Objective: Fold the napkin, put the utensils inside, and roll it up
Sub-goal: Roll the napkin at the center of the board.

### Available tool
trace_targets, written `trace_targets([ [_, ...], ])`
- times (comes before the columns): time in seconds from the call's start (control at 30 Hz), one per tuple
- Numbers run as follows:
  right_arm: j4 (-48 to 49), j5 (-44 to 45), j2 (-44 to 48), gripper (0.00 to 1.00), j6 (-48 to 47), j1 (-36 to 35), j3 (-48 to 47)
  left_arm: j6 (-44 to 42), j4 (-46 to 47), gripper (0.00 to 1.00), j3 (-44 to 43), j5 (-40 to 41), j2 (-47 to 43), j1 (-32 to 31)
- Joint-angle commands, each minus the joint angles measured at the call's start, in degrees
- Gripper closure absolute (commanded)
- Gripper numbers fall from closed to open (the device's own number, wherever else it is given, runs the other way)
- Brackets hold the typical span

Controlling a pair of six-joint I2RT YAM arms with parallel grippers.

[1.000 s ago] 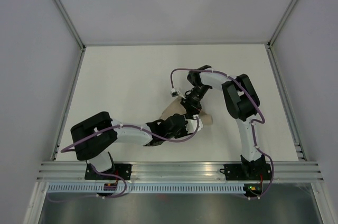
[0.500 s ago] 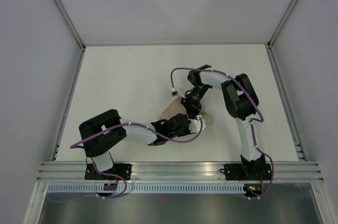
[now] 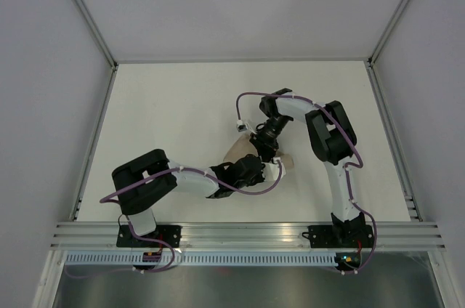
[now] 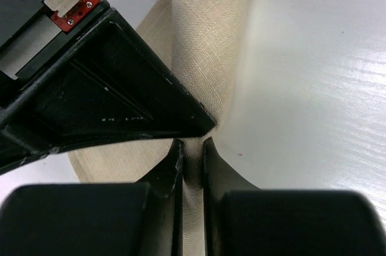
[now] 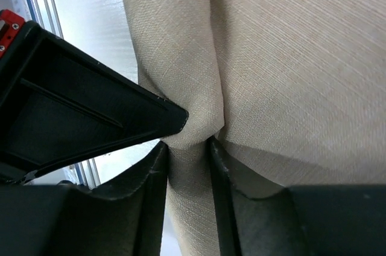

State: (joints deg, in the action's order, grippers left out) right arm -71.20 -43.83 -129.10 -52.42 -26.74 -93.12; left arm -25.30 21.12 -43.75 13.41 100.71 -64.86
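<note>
1. The napkin (image 3: 235, 152) lies bunched on the white table (image 3: 174, 104), near the middle and toward the arms' side. From above the two grippers meeting over it cover most of it. Beige cloth shows to their left, and a small flap shows to their right.
2. The left gripper (image 4: 192, 147) has its fingers (image 4: 170, 168) drawn almost together, with only a narrow slit between them. A thin raised fold of the napkin is pinched in that slit.
3. The right gripper (image 5: 187, 147) stands a little wider, its fingers (image 5: 155, 168) closed on a thicker ridge of the same cloth. The fabric puckers just above the pinch.
4. The two grippers work tip to tip. In each wrist view the other one's black wedge-shaped finger comes in from the left, and its point touches the cloth right at the pinch.
5. In the left wrist view a band of cloth runs away from the fingers, with bare table to its right. In the right wrist view cloth fills the middle and right (one long crease runs down to the grip).
</note>
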Motion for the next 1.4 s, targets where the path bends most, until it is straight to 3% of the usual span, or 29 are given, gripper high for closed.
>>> trace_targets([
  [0.0,4.93,6.13,-0.20,0.55,-2.95,-0.06,1.36,2.62,-4.51,0.98,-0.90,-8.83,2.39,0.43],
  [0.13,7.56,5.51,4.11,0.38,-0.41,0.29,2.85,3.94,-6.00,0.98,-1.16,-12.26,2.21,1.40],
  [0.23,9.84,4.90,7.97,0.33,1.62,1.25,3.73,4.64,-6.45,0.98,-1.25,-14.71,2.39,2.19],
  [0.53,17.93,4.81,17.56,0.30,8.65,5.29,8.04,10.44,-5.22,0.98,-1.17,-20.61,2.83,5.00],
  [0.83,26.18,0.68,27.03,0.31,12.35,15.83,13.13,16.50,-6.09,0.98,-1.52,-31.15,3.70,10.54],
  [1.2,41.57,2.87,48.40,0.28,2.07,17.43,38.53,23.27,-9.07,0.98,-4.93,-48.47,8.97,19.68],
  [1.37,48.77,9.09,54.82,0.28,0.04,11.46,48.44,23.89,-13.21,0.98,-8.28,-52.77,12.67,21.09],
])
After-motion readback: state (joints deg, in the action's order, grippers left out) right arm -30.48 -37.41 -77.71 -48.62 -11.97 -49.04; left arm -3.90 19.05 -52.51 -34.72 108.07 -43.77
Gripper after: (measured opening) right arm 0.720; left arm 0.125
